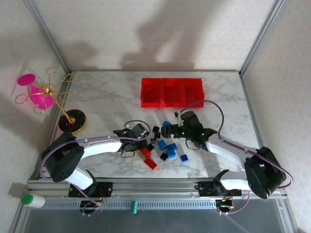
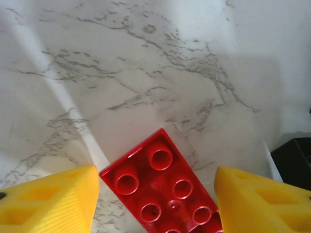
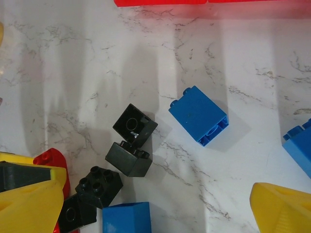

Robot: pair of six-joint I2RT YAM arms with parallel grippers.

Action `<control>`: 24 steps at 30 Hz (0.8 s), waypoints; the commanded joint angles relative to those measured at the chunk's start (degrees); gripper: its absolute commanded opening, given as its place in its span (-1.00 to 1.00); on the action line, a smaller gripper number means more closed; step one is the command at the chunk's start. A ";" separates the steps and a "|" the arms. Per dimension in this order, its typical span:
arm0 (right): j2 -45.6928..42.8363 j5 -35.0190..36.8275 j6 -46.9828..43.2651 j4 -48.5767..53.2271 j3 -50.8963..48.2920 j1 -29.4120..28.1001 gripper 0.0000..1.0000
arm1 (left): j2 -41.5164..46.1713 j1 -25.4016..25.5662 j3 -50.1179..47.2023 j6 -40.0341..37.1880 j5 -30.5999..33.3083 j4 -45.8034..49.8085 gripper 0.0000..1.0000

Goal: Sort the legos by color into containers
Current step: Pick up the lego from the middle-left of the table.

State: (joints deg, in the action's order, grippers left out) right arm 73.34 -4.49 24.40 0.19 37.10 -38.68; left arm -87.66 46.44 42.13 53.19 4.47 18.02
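From above, the three red bins (image 1: pixel 171 92) look empty, so nothing is sorted yet. All the legos (image 1: pixel 165 145) lie heaped on the bench (image 1: pixel 107 97), on the near side of the bins

Left wrist: the left gripper (image 2: pixel 156 180) has its fingers either side of a red brick (image 2: pixel 160 191); I cannot tell if it pinches

Right wrist: the right gripper (image 3: pixel 155 204) is wide apart and empty, over black bricks (image 3: pixel 129 145) and a blue brick (image 3: pixel 198 115) near the bins

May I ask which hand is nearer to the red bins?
Right. The right hand is just short of the bins, over loose bricks; the left hand is farther back, straddling a red brick.
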 commanded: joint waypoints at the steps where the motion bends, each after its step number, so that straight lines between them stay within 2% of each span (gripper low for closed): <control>1: 0.33 1.24 -0.47 -0.80 -0.40 -0.48 0.98 | -2.33 0.50 0.23 2.10 1.68 -2.02 0.18; 18: 1.43 1.09 -0.19 -1.68 0.53 -0.52 0.98 | -1.62 0.67 1.59 1.07 4.38 -0.94 -0.43; 24: 1.19 -0.05 2.12 -1.86 1.18 0.06 0.97 | 1.08 0.46 4.71 -1.33 7.63 2.34 -0.53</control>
State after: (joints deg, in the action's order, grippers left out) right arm 74.48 -4.21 25.12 -0.67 37.12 -38.65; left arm -88.55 46.94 44.21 53.01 8.51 19.49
